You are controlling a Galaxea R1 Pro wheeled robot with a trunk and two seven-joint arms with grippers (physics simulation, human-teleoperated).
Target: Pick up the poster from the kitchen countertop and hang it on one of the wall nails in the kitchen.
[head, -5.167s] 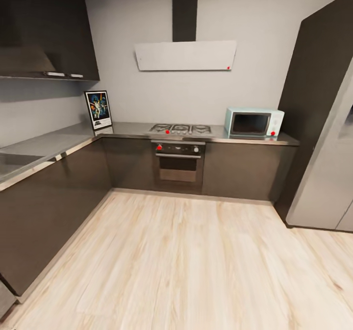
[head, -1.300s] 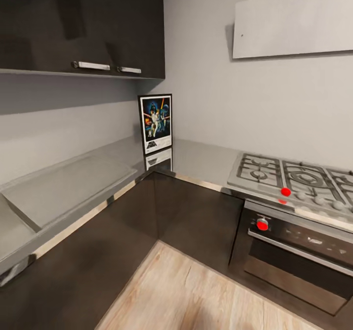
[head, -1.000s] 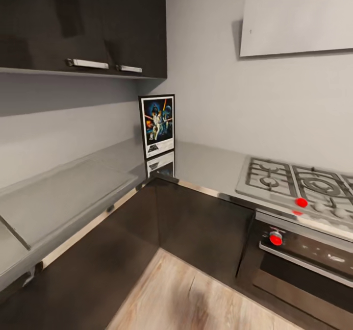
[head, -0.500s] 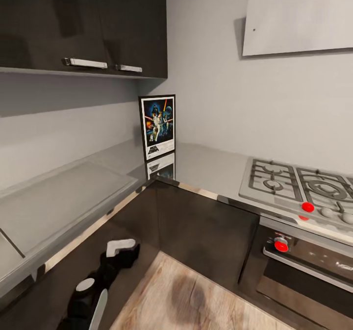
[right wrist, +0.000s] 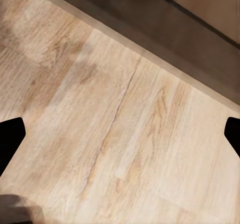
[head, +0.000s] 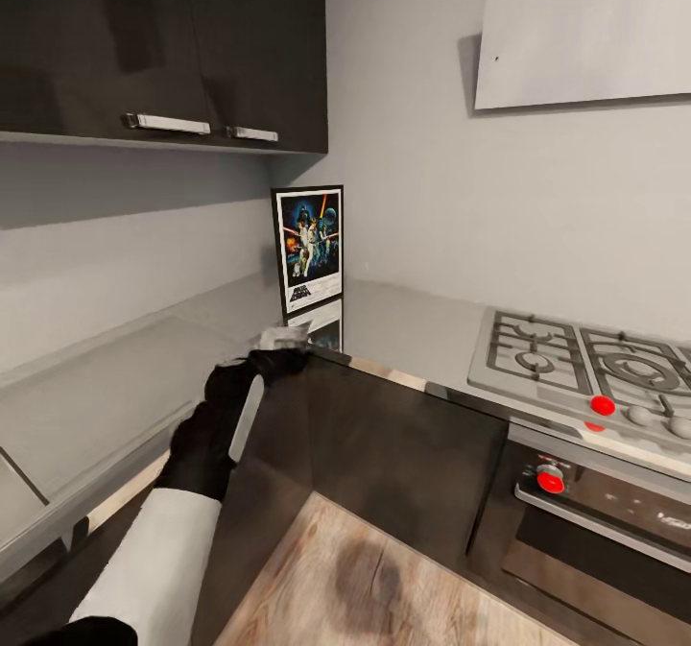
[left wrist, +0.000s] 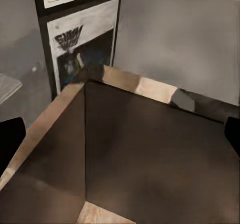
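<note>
One arm, the left, has risen: its gripper point(head: 280, 339), jaws spread, nears the poster point(head: 309, 247).

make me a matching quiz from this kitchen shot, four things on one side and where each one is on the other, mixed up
Things:
1. poster
2. left gripper
3. gas hob
4. upper cabinets

Places:
A. set into the countertop above the oven
B. standing upright in the inner corner of the countertop
C. on the wall above the left run of countertop
D. raised at the countertop's front edge, short of the poster

Pairs: 1-B, 2-D, 3-A, 4-C
</note>
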